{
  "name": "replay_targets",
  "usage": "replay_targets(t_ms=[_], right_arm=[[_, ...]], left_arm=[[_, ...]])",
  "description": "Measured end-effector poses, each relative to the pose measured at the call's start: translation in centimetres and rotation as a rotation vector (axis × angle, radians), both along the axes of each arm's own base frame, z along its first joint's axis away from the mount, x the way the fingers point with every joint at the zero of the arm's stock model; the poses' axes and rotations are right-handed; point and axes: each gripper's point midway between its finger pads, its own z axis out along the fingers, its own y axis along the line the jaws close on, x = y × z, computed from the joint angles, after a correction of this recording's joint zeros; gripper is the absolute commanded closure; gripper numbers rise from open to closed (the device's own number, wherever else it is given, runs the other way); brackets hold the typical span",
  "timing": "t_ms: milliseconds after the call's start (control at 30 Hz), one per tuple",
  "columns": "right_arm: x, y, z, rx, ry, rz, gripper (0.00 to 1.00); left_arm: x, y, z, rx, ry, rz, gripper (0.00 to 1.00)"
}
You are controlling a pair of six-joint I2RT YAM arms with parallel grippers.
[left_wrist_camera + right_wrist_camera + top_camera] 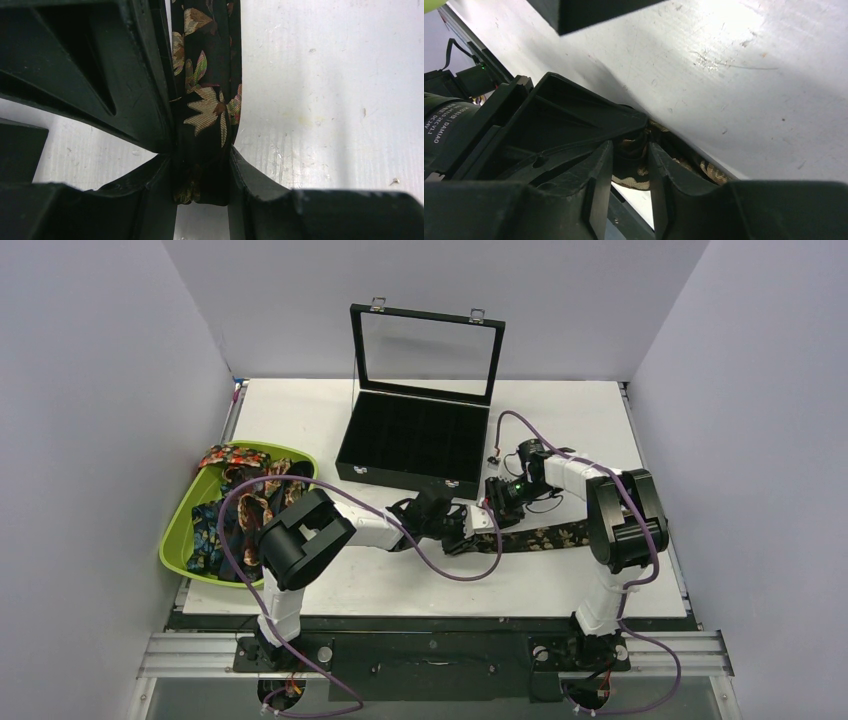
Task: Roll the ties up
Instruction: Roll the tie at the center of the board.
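White tabletop, tie inside left claw

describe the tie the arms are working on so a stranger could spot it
On the white table, look just in front of the open black case, toward the right arm. The tie lies stretched flat there, one end pinched in the left gripper. It is dark with tan-gold leaves and lies alone, unlike the red, orange and blue ties heaped in the green bin.

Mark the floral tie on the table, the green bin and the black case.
floral tie [545, 537]: top view, flat unrolled stretch.
green bin [175, 525]: top view, left rim.
black case [400, 474]: top view, front wall of the base.
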Motion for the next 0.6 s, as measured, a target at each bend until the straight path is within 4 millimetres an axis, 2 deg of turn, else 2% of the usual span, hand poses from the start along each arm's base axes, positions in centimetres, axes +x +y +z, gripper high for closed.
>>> replay_targets(t_ms=[33,133,333,600], right_arm=[[-0.2,-0.1,0.0,-0.001,0.004,0.004,0.62],[-0.5,-0.4,0.1,-0.005,0.014,0.011,0.57],[-0.9,-1.2,1.2,0.017,0.031,-0.011,0.55],[-2.4,-1.2,1.4,0.055,0.086,-0.012,0.53]], left_arm=[[-0.1,0.0,0.0,-0.001,0.001,-0.003,0.81],[-0.2,-0.1,0.0,-0.002,0.004,-0.008,0.81],[-0.3,-0.1,0.0,-0.003,0.005,-0.01,0.81],[-0.3,-0.1,0.0,-0.003,0.005,-0.01,0.81]])
